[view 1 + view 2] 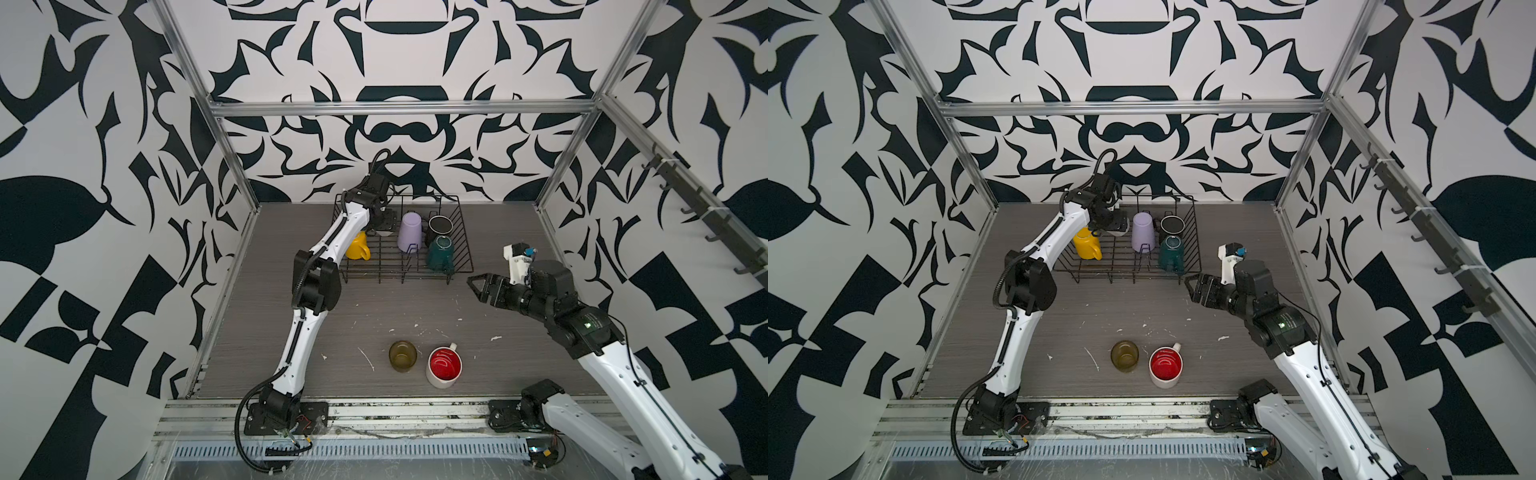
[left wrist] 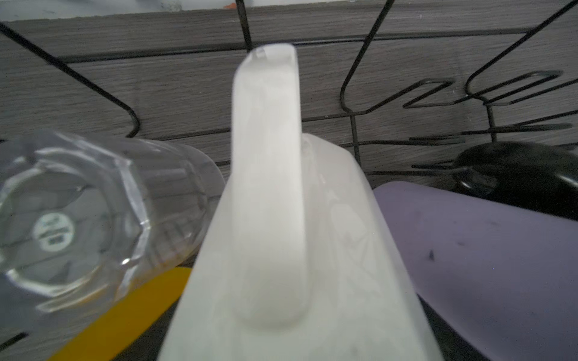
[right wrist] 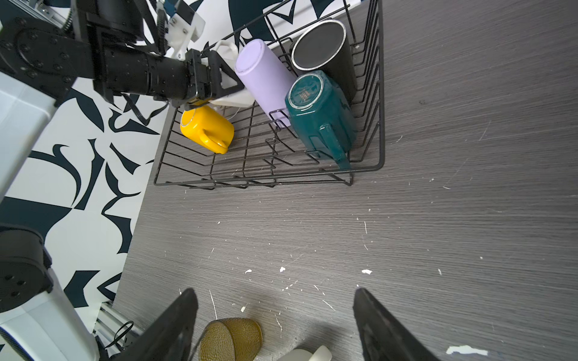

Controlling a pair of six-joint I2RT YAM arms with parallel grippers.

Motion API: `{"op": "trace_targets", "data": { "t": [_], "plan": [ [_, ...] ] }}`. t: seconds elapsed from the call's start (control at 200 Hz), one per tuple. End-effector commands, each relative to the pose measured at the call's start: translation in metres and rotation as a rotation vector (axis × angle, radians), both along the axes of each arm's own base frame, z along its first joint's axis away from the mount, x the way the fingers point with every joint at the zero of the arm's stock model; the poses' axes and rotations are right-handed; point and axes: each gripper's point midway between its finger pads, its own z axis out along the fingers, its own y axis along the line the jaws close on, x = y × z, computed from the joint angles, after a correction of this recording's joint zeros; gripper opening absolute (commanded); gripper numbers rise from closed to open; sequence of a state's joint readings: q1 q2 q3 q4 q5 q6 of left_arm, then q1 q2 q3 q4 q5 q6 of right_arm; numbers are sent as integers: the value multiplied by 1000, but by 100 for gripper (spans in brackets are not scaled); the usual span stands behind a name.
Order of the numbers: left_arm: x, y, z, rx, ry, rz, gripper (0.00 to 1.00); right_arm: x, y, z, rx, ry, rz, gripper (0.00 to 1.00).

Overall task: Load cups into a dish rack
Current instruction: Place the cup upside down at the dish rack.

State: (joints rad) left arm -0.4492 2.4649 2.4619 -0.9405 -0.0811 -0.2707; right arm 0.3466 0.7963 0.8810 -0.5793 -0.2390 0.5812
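Note:
The black wire dish rack [image 1: 467, 249] stands at the back of the table. Bottom-up in it are a lilac tumbler [image 1: 410, 231], a black mug [image 1: 439, 226] and a dark-green mug [image 1: 440, 253]. A yellow mug [image 1: 357, 247] and a clear glass [image 2: 78, 218] lie on their sides. My left gripper [image 1: 384, 222] is inside the rack, shut on the tilted white mug [image 3: 233, 100]. That mug hides the fingers in the left wrist view. My right gripper [image 1: 473, 289] hovers open and empty right of the rack. An olive glass [image 1: 402, 356] and a red-inside mug [image 1: 444, 368] stand upright near the front.
The grey wood-grain table [image 1: 374, 316] is flecked with white chips. Patterned walls and aluminium frame posts [image 1: 232, 166] close in the sides and back. The left arm's elbow [image 1: 316, 282] overhangs the rack's front left corner. A metal rail [image 1: 374, 415] runs along the front edge.

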Motion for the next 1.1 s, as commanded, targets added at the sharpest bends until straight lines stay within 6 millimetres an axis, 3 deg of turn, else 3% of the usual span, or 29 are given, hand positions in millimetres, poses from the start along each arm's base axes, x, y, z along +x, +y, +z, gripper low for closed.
{"op": "trace_targets", "data": {
  "t": [0.0,0.205,0.405,0.605,0.7,0.88,1.095],
  "plan": [
    [5,-2,8,-15,-21,-7,0,1,-1,7,23,-26,-14,81],
    [5,-4,-2,-10,-1,-10,5,1,-2,4,21,-21,-19,81],
    [7,-7,-8,-16,3,-21,19,2,-3,4,20,-20,-25,81],
    [7,-5,-11,-2,4,-21,42,2,-2,1,21,-16,-23,81],
    [7,-4,-13,6,4,-25,58,3,0,1,24,-17,-19,81],
    [7,-4,-12,35,-9,-38,73,4,0,-1,27,-14,-20,81],
    [7,-3,-11,42,-10,-30,81,4,0,-2,29,-14,-21,80]
  ]
}}
